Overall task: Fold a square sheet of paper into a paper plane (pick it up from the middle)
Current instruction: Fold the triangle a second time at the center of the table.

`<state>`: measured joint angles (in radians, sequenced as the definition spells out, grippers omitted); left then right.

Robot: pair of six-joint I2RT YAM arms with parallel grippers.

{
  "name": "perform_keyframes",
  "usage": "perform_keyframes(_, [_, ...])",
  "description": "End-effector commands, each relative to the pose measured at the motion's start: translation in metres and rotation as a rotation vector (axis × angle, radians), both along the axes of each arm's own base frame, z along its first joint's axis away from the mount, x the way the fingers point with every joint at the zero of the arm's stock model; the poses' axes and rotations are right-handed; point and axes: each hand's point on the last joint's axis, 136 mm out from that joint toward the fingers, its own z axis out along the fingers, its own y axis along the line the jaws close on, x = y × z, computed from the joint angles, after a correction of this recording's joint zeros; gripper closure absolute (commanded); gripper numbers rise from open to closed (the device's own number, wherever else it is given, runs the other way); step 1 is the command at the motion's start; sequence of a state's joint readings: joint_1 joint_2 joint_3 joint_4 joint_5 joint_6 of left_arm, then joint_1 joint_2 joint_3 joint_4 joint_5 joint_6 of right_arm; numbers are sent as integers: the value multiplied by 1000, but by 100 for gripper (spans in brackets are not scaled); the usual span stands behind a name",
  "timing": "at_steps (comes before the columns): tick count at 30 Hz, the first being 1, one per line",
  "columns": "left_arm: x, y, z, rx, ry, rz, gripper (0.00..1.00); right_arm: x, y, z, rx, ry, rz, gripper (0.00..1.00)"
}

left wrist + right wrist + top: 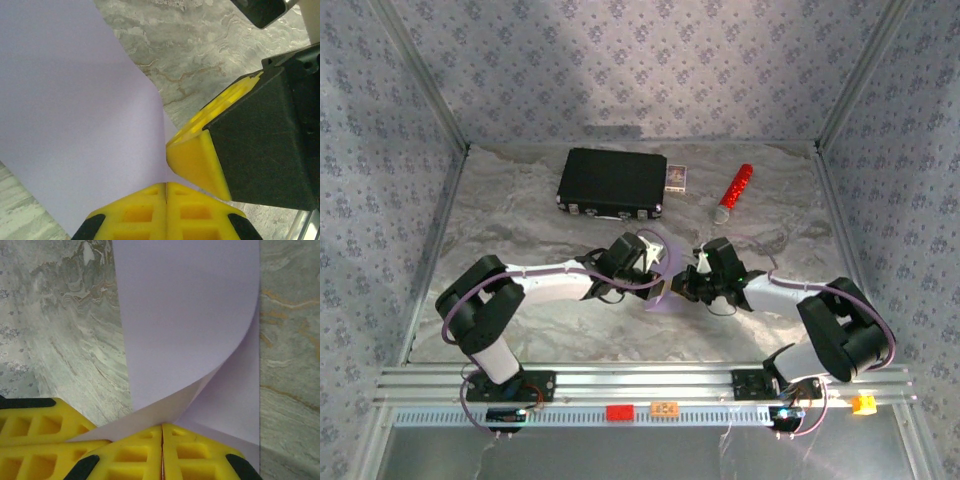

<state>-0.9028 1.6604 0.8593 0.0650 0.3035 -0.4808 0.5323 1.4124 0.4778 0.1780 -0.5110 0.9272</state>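
Overhead, I see the left gripper (653, 268) and right gripper (684, 284) meeting at the middle of the surface (520, 220), with the square sheet of paper (665, 300) bowed between them. Left wrist: its jaws clamp the sheet's edge. Right wrist: its jaws pinch a curled layer. If the 2 arms pull unevenly, I'd expect a tear or a skewed crease.
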Motion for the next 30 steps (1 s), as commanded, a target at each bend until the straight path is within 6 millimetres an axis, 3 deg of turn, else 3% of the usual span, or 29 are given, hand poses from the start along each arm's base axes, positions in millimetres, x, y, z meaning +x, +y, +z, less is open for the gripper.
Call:
perform_keyframes(1, [1, -3, 1, -22, 7, -4, 100, -13, -7, -13, -45, 41, 5, 90])
perform_keyframes(7, [1, -3, -1, -22, 17, 1, 100, -17, -11, -25, -91, 66, 20, 91])
perform_keyframes(15, [1, -9, -2, -40, 41, 3, 100, -25, -36, -46, -277, 103, 41, 92])
perform_keyframes(30, [5, -16, -7, -70, 70, 73, 100, -8, -40, -28, -325, 52, 77, 91])
